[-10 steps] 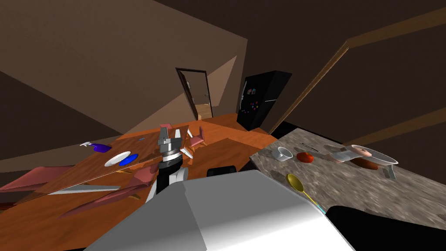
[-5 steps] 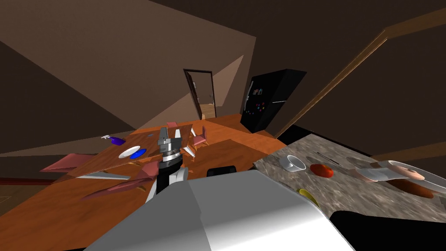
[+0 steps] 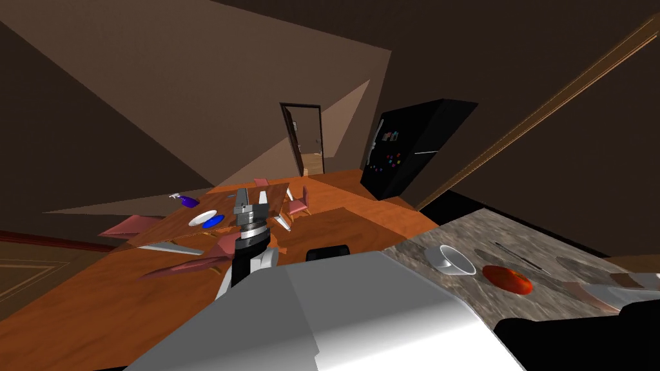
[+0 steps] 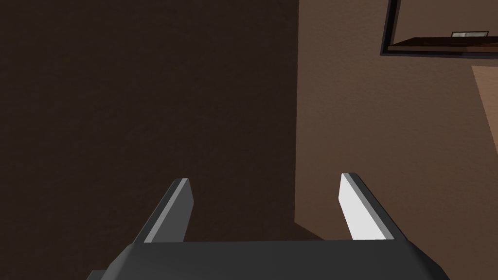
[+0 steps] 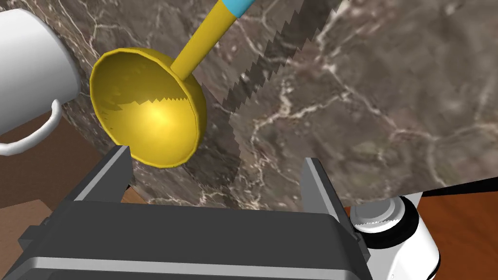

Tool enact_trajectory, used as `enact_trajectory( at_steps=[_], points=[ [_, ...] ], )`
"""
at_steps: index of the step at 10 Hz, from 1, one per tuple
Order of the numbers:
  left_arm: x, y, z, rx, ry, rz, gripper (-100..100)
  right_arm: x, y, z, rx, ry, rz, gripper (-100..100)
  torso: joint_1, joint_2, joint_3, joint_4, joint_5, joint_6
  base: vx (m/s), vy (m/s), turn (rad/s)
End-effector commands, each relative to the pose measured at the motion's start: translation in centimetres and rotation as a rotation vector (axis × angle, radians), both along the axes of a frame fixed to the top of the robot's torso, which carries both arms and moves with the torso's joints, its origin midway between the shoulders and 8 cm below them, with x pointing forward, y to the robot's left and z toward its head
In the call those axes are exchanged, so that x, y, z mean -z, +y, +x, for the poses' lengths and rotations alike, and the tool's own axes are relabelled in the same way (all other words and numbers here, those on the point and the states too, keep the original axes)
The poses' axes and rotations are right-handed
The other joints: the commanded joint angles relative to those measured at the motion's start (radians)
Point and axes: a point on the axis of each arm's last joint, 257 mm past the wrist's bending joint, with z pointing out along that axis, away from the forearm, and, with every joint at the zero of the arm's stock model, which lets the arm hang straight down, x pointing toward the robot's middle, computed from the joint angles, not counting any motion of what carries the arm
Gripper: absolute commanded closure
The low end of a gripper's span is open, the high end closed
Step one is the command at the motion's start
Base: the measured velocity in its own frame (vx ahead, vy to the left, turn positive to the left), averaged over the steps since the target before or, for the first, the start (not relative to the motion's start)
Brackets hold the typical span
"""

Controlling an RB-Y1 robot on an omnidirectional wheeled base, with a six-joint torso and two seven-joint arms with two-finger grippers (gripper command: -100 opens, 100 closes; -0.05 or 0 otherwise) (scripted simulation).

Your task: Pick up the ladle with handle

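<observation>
The ladle [image 5: 148, 114] has a yellow bowl and a yellow handle that turns blue at its far end [image 5: 233, 5]. It lies on the dark marble counter [image 5: 364, 97], bowl facing up. My right gripper [image 5: 216, 160] hovers over the counter's edge, open and holding nothing. The ladle's bowl sits just beyond one finger [image 5: 114, 165], mostly in line with the gap between the two, and the handle runs away from the gripper. My left gripper [image 3: 252, 201] is raised in front of my chest, open and empty.
A white mug [image 5: 29, 92] stands right beside the ladle's bowl. On the counter [image 3: 490, 228] sit that mug [image 3: 451, 257], a red tomato [image 3: 508, 279] and a thin dark utensil [image 3: 515, 254]. Behind are a black fridge [image 3: 412, 145], a doorway [image 3: 306, 138], and a wooden dining table [image 3: 245, 193] with pink chairs.
I have turned: the whole head view slid right, carrying the counter things toward the lower right corner. The ladle passed behind my chest. The left arm keeps its pose.
</observation>
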Motion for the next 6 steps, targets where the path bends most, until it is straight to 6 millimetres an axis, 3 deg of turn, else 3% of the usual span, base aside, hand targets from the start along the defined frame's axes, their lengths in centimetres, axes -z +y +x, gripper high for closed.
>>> enact_trajectory(
  at_steps=[1, 2, 3, 4, 6],
  points=[
    [0.0, 0.0, 0.0, 0.0, 0.0, 0.0, 0, -0.4, -0.9, -1.9, -0.031, 0.064, -0.029, -100, 0.0, 0.0, 0.0, 0.0, 0.0, 0.0, 0.08, -0.039, 0.126],
    [0.0, 0.0, 0.0, 0.0, 0.0, 0.0, 0, 0.0, -0.4, -1.4, -0.017, 0.038, -0.017, -100, 0.0, -0.001, 0.0, 0.0, 0.0, 0.0, 0.037, -0.021, 0.027],
    [0.0, 0.0, 0.0, 0.0, 0.0, 0.0, 0, 0.0, -0.4, -1.5, -0.021, 0.043, -0.02, 0, 0.001, 0.001, 0.001, 0.0, 0.0, 0.0, 0.006, -0.004, -0.003],
    [0.0, 0.0, 0.0, 0.0, 0.0, 0.0, 0, 0.8, -0.8, -1.5, -0.013, 0.041, -0.02, -100, 0.003, 0.003, 0.002, 0.001, 0.001, 0.0, 0.003, 0.004, 0.065],
    [0.0, 0.0, 0.0, 0.0, 0.0, 0.0, 0, 1.7, -1.1, -1.4, -0.004, 0.04, -0.019, -100, 0.003, 0.005, 0.003, 0.001, 0.001, 0.0, 0.001, 0.01, 0.053]
  ],
)
